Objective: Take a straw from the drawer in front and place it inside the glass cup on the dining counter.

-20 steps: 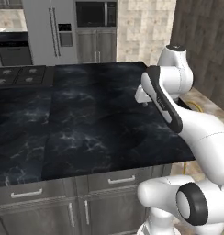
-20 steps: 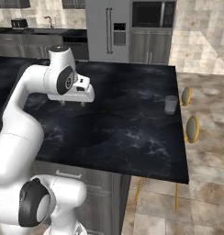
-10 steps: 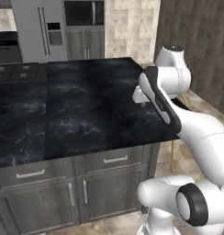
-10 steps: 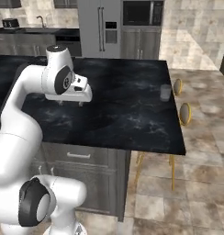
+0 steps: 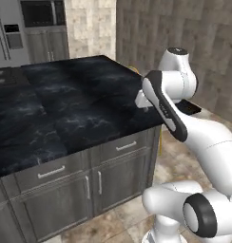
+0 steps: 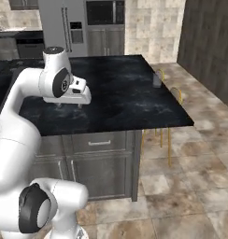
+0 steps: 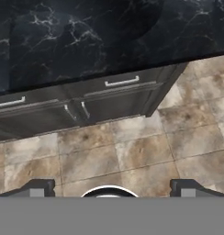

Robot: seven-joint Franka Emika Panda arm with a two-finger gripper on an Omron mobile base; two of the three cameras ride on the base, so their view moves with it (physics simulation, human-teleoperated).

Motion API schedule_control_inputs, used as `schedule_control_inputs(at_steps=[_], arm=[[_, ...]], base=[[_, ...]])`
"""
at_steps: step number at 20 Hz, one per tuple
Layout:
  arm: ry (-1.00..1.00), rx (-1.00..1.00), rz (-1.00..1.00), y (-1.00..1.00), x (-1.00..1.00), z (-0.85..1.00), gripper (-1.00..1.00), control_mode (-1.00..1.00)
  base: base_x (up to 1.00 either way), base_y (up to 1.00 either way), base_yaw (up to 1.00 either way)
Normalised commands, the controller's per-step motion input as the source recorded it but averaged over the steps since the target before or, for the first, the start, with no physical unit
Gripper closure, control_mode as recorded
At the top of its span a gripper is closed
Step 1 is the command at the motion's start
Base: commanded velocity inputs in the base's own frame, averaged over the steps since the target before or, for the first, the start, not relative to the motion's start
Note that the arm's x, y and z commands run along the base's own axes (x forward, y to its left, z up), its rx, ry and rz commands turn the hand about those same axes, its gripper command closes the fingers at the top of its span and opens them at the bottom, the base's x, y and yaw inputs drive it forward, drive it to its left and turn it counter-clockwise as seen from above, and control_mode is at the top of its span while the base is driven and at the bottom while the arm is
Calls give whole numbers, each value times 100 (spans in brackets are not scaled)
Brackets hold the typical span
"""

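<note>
- The pincer (image 7: 112, 188) hangs above the floor in front of the near edge of the dining counter (image 6: 120, 100), pointing down; its two fingertips (image 7: 38, 187) stand wide apart with nothing between them.
- In the right base view the pincer (image 6: 69, 105) shows as two short prongs under the white hand, in front of the black slab and not touching it.
- Straight below it lie the tan floor tiles (image 7: 132, 151) and the grey cabinet fronts (image 7: 114, 98) with silver bar handles.
- The drawers under the slab's edge are shut; one drawer (image 6: 101, 142) sits below and a little to the right of the pincer.
- The glass cup (image 6: 157, 80) stands upright on the slab, well apart from the pincer, far to its right near the counter's far right edge.
- A yellow stool (image 6: 174, 93) stands just beyond that edge.
- Farthest off are a steel fridge (image 6: 64, 25) and a dark microwave (image 6: 104, 11); no writing can be read anywhere.
</note>
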Motion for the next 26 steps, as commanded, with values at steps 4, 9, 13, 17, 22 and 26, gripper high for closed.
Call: schedule_control_inputs(at_steps=[4,9,13,17,22,26], arm=[[0,0,0,0,0,0,-100,100],[0,0,0,0,0,0,-100,100],[0,0,0,0,0,0,-100,100],[0,0,0,0,0,0,-100,100],[0,0,0,0,0,0,-100,100],[0,0,0,0,0,0,-100,100]], base=[[-9,98,-49],[0,95,-56],[3,65,-50],[19,39,-37],[20,24,-21],[11,46,-17]])
